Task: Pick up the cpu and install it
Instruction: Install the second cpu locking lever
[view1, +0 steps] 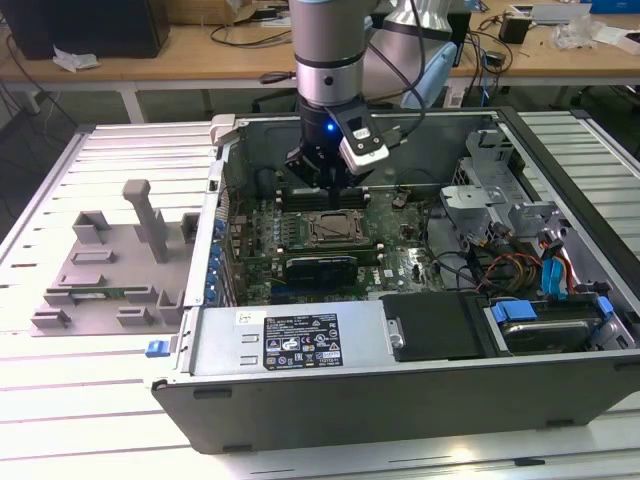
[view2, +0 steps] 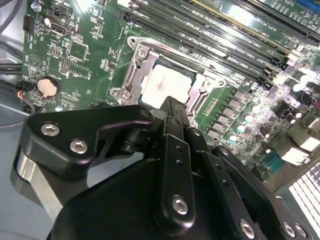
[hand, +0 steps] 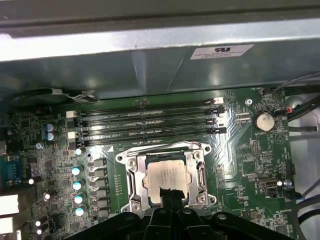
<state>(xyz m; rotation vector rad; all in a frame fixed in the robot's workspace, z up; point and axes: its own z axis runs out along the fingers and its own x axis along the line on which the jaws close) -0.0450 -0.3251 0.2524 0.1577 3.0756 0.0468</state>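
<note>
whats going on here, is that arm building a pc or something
Roughly, yes. A robot arm reaches into an open computer case, its gripper poised just above the motherboard's socket. The cpu already lies inside the socket's metal frame, silver top up. The gripper's fingertips sit close together at the chip's edge, holding nothing.

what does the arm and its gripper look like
The arm is a silver-grey cylinder with black ring bands and a small blue light. A white-and-black camera box sits at its wrist, with black cables trailing. The gripper is matte black linkages fastened with silver screws.
</note>
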